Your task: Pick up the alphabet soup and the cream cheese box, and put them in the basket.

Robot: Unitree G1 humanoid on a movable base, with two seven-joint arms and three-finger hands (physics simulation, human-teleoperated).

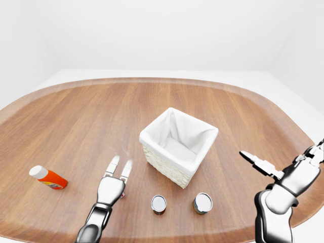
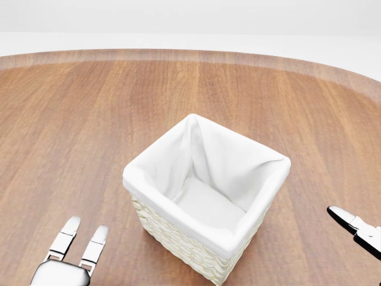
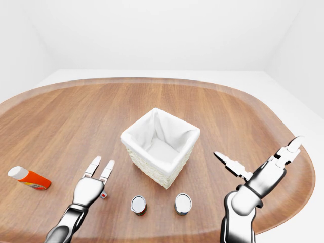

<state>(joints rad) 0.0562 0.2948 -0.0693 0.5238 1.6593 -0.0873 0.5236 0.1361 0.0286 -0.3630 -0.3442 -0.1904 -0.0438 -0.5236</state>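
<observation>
The woven basket (image 1: 152,137) with a white cloth liner stands mid-table, empty. Below it in the left-eye view stand two upright cans with silver lids, one (image 1: 158,203) with a reddish side and another (image 1: 203,202) to its right; I cannot read which is the alphabet soup. My left hand (image 1: 120,163) hovers left of the basket, open with its fingers stretched flat. A small red-and-white thing (image 3: 103,195) peeks out under its palm, mostly hidden. My right hand (image 3: 258,152) hangs open to the right of the basket, fingers spread and holding nothing.
An orange bottle with a white cap (image 1: 47,177) lies on its side near the table's left edge. The round wooden table (image 1: 76,116) ends just below the cans in the eye views. White floor and walls surround it.
</observation>
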